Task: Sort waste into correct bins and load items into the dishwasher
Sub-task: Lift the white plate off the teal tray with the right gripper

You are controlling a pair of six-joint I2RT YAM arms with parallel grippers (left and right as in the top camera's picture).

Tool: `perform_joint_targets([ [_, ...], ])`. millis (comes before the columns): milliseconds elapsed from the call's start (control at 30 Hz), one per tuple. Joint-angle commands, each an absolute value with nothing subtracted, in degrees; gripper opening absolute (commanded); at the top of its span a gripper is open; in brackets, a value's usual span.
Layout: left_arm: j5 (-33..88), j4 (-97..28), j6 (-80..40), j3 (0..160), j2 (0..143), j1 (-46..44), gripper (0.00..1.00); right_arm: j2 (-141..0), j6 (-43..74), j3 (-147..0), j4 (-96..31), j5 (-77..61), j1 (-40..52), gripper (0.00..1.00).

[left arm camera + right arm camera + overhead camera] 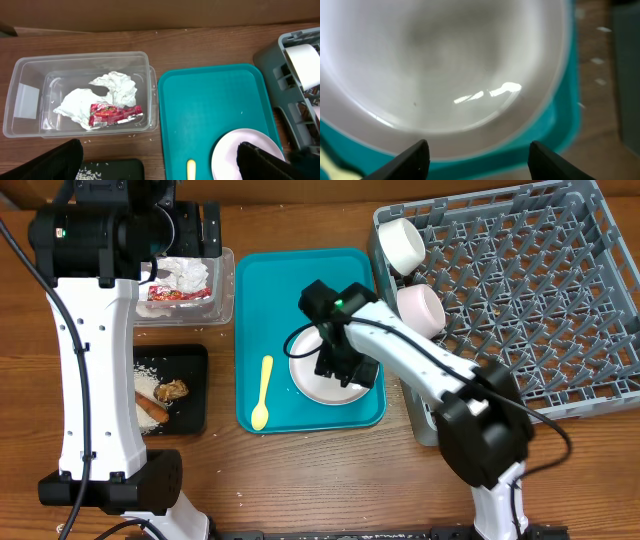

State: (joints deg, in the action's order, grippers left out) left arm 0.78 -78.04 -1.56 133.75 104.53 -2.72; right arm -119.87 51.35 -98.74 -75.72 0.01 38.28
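Observation:
A round white plate (pixel 318 380) lies on the teal tray (pixel 260 290), with a pale yellow spoon (pixel 262 392) to its left. My right gripper (pixel 342 366) hovers low over the plate, open. In the right wrist view the plate (pixel 445 65) fills the frame and the right gripper (pixel 480 162) holds nothing, its fingers straddling the rim. The left gripper (pixel 195 230) hangs open above the clear tub (pixel 225 300). White napkins (pixel 107 92) and a red wrapper (pixel 114 114) lie in that tub (pixel 30 70). The left gripper (pixel 160 170) is wide open and empty.
The grey dish rack (pixel 540 300) at the right holds a white bowl (pixel 402 242) and a pink bowl (pixel 422 310). A black tray (pixel 195 410) at front left holds a brown stick (pixel 152 408), a crumbly clump (pixel 172 391) and rice (pixel 150 370). Loose rice grains dot the wood.

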Motion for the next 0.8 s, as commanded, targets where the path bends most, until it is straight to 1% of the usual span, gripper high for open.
perform_joint_targets([
  [0, 0.4, -77.9, -1.7, 133.8, 104.7, -2.7, 1.0, -115.5, 59.8, -100.5, -78.9, 4.8, 38.7, 0.62],
  [67, 0.4, -77.9, -1.7, 133.8, 104.7, -2.7, 1.0, -115.5, 61.7, -98.2, -78.7, 5.0, 38.7, 0.61],
  [233, 0.4, -77.9, -1.7, 133.8, 104.7, -2.7, 1.0, -115.5, 66.8, -89.8, -73.3, 4.3, 38.7, 0.53],
  [367, 0.4, -77.9, -1.7, 133.8, 104.7, -2.7, 1.0, -115.5, 69.1, -82.5, -66.0, 1.9, 38.7, 0.53],
  [500, 0.4, -77.9, -1.7, 133.8, 104.7, -2.7, 1.0, -115.5, 69.1, -77.4, -58.9, 0.7, 38.7, 0.51],
  [567, 0.4, -77.9, -1.7, 133.8, 104.7, -2.7, 1.0, -115.5, 68.3, -77.3, -56.6, 0.8, 38.7, 0.47],
  [733, 0.4, -77.9, -1.7, 133.8, 104.7, -2.7, 1.0, -115.5, 61.2, -77.3, -51.0, 0.7, 38.7, 0.26],
  [767, 0.4, -77.9, -1.7, 133.8, 104.7, -2.7, 1.0, -115.5, 59.8, -77.3, -50.1, 0.8, 38.7, 0.2],
])
